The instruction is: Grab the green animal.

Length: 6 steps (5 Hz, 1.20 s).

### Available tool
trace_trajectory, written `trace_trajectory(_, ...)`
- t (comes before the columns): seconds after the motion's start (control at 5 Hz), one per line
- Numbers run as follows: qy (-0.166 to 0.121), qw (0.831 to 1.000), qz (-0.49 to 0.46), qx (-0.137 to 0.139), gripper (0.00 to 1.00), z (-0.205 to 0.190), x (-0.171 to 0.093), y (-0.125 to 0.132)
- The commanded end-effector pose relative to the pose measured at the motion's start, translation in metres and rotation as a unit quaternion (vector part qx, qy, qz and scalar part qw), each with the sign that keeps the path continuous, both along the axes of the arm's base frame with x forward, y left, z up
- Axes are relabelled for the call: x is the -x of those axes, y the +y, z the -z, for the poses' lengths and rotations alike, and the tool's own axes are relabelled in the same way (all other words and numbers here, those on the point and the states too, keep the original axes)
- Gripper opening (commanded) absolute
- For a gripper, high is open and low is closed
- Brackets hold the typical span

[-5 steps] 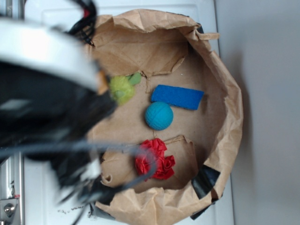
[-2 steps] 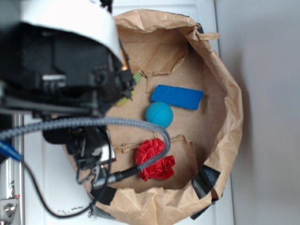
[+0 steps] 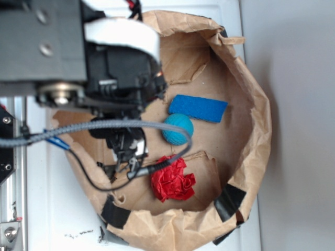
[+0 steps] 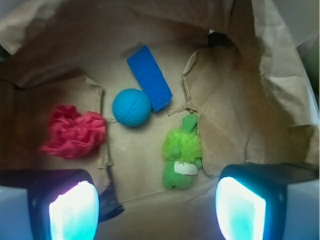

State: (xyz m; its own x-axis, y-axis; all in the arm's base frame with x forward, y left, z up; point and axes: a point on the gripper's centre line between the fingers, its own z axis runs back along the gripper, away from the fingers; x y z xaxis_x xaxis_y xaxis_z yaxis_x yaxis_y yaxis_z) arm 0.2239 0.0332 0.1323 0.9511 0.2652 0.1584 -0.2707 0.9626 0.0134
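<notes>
- While the arm's dark body fills the upper left of the exterior view, the gripper (image 4: pixel 157 212) shows plainly only in the wrist view, where its two fingers sit at the lower corners with a wide gap between them and nothing held.
- The left fingertip (image 4: pixel 72 210) and the right one both glow pale cyan on their inner faces.
- The green animal (image 4: pixel 182 155) lies on the floor of the brown paper bag (image 4: pixel 240 100), above the gap between the fingers and nearer the right finger than the left, clear of both.
- Its long axis runs nearly straight up and down in the wrist view, leaning only slightly: a darker green end points up toward the bag's far wall, and the rounded end with the white patch points down toward the gripper.
- The fuzzy lime middle of the toy lies just beside the torn edge of a paper flap to its right; whether they touch cannot be told.
- In the exterior view the toy is hidden behind the arm.
- The teal ball (image 4: pixel 131 107) sits up and to the left of the toy, apart from it, and touches or nearly touches the blue rectangular pad (image 4: pixel 149 77), which lies slanted above it.
- The red fabric flower (image 4: pixel 74 131) lies to the left of the ball, well apart from the toy.
- In the exterior view a grey cable (image 3: pixel 104 125) curves across the bag's opening, over the ball (image 3: pixel 178 128) and the flower (image 3: pixel 172 179).
</notes>
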Motion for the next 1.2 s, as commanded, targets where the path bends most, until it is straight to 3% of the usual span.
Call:
trace_trajectory(0.0, -0.004, 0.998, -0.035, -0.057, 1.00, 0.050, -0.011, 0.029)
trace_trajectory(0.2, 0.019, 0.997, -0.041, -0.055, 1.00, 0.074, -0.011, 0.028)
trace_trajectory(0.6, 0.035, 0.996, -0.034, -0.069, 1.00, 0.088, -0.004, 0.009)
trace_trajectory(0.8, 0.018, 0.996, -0.058, -0.065, 0.00, 0.086, 0.008, 0.011)
trace_trajectory(1.0, 0.003, 0.997, -0.060, -0.046, 0.00, 0.092, 0.007, 0.008)
